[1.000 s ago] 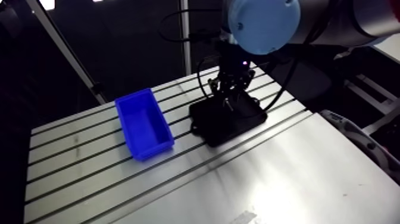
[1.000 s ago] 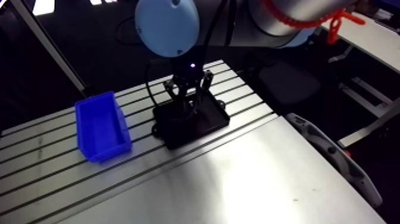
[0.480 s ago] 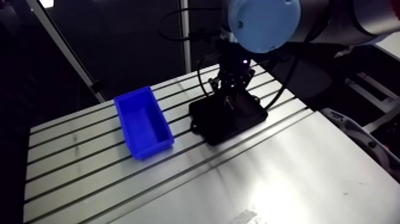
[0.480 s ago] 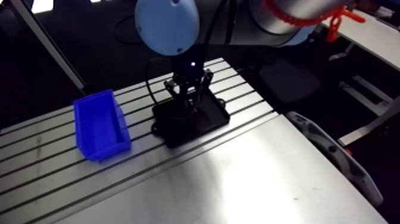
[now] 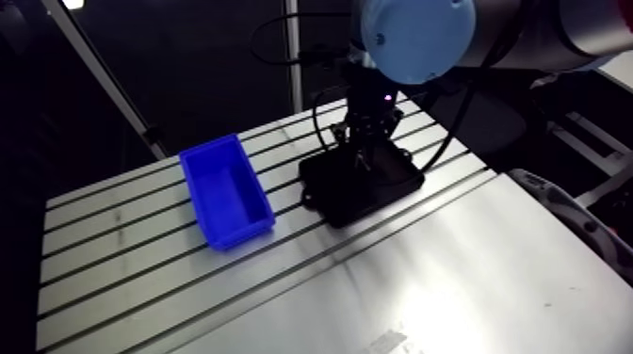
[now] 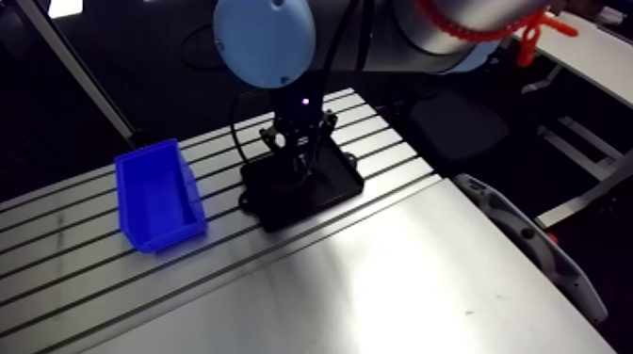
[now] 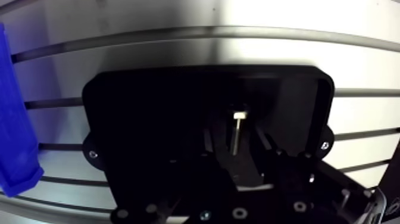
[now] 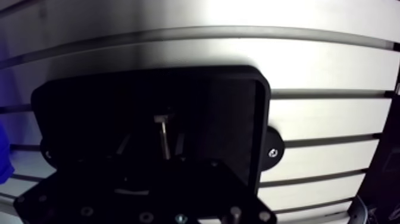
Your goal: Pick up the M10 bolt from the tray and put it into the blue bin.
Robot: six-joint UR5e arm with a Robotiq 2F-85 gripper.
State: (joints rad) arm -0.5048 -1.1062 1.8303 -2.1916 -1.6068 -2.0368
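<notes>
- My gripper (image 7: 237, 156) hangs low over the black tray (image 7: 149, 119), which sits on the slotted table (image 5: 452, 273).
- The M10 bolt (image 7: 237, 130) is inside the tray, just ahead of my gripper, its head pointing away from me.
- Everything around it is too dark: I cannot tell whether my grip is closed on it.
- The blue bin (image 5: 224, 188) stands beside the tray, apart from it.

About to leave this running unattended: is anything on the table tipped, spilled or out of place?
Nothing stands out. The blue bin sits upright on the slotted table, the black tray lies flat beside it, apart, and the bolt is inside the tray.
</notes>
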